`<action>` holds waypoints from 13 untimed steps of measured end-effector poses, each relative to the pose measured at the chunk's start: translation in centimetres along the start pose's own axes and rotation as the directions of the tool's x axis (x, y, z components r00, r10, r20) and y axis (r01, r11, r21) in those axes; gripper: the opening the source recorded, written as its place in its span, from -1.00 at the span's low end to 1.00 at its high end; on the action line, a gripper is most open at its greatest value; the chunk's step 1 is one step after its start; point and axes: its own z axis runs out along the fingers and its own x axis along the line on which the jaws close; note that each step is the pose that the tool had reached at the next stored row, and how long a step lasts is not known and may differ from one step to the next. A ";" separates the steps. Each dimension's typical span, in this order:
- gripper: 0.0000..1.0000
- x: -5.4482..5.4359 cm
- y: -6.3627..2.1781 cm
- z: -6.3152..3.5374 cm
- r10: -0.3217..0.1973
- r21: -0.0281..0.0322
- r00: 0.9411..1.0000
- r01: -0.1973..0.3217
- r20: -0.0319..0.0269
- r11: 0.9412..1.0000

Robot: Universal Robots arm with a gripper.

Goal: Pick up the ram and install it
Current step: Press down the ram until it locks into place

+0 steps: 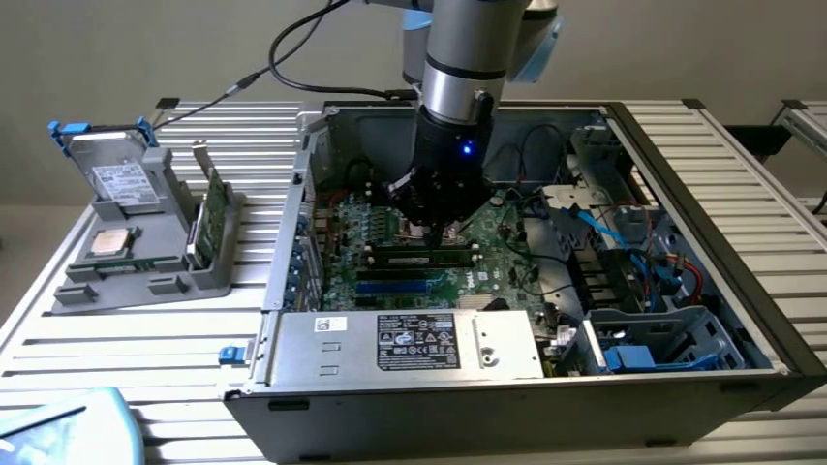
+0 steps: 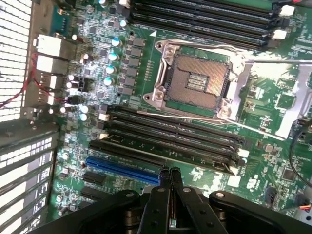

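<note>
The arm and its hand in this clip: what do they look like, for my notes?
The arm is a silver-grey metal cylinder with pale blue joint caps. A black cable loops off it. Lower down sits a black wrist section with a small blue light. The hand is black, with two slim fingers on matte black linkages.

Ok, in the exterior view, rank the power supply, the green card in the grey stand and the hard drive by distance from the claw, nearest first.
1. Power supply: inside the case, just in front of the claw.
2. Green card: upright in the grey stand, toward the view's left.
3. Hard drive: farthest left, at the stand's back.
</note>
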 end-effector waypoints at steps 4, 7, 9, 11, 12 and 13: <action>-0.79 0.0 0.01 0.06 0.054 -0.002 0.999 -0.054 0.009 0.999; -0.79 0.0 0.01 0.14 0.106 -0.007 0.994 -0.106 0.004 0.994; -0.79 0.0 0.02 0.19 0.139 -0.010 0.990 -0.139 0.001 0.990; -0.79 0.0 0.02 0.24 0.170 -0.013 0.985 -0.170 -0.002 0.985; -0.79 0.0 0.02 0.26 0.185 -0.014 0.983 -0.185 -0.004 0.983; -0.79 0.0 0.02 0.27 0.200 -0.015 0.980 -0.200 -0.005 0.980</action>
